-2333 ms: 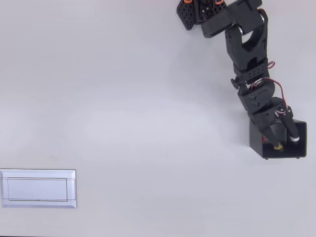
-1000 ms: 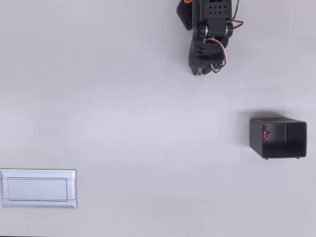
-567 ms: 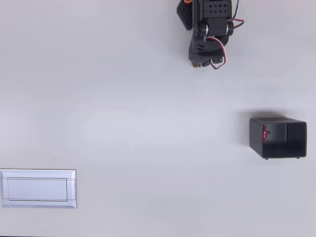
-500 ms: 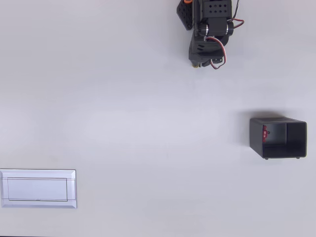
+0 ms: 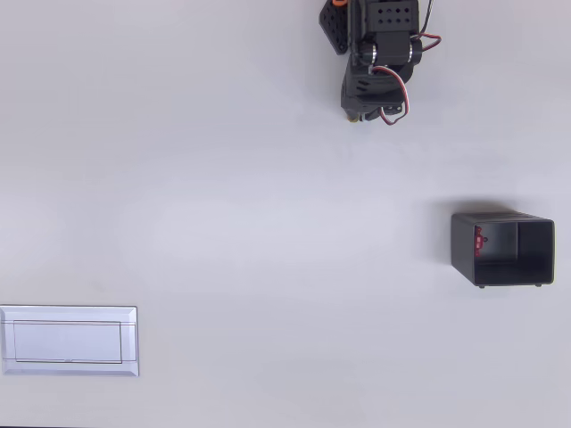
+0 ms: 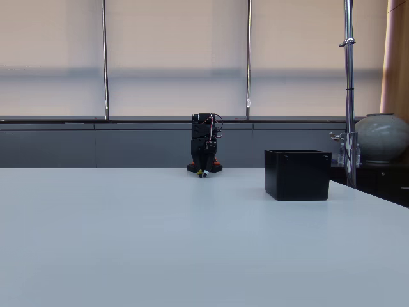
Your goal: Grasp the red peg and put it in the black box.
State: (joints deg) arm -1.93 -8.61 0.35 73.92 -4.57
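Red and dot-sized, the red peg (image 5: 479, 240) lies inside the black box (image 5: 502, 249) against its left wall, likely light, stiff and best pinched across its sides, while the folded arm's pincer (image 5: 359, 114) state I cannot tell.

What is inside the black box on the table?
In the overhead view, the red peg lies inside the black box, against its left wall. In the fixed view the box's front wall covers the inside, hiding the peg.
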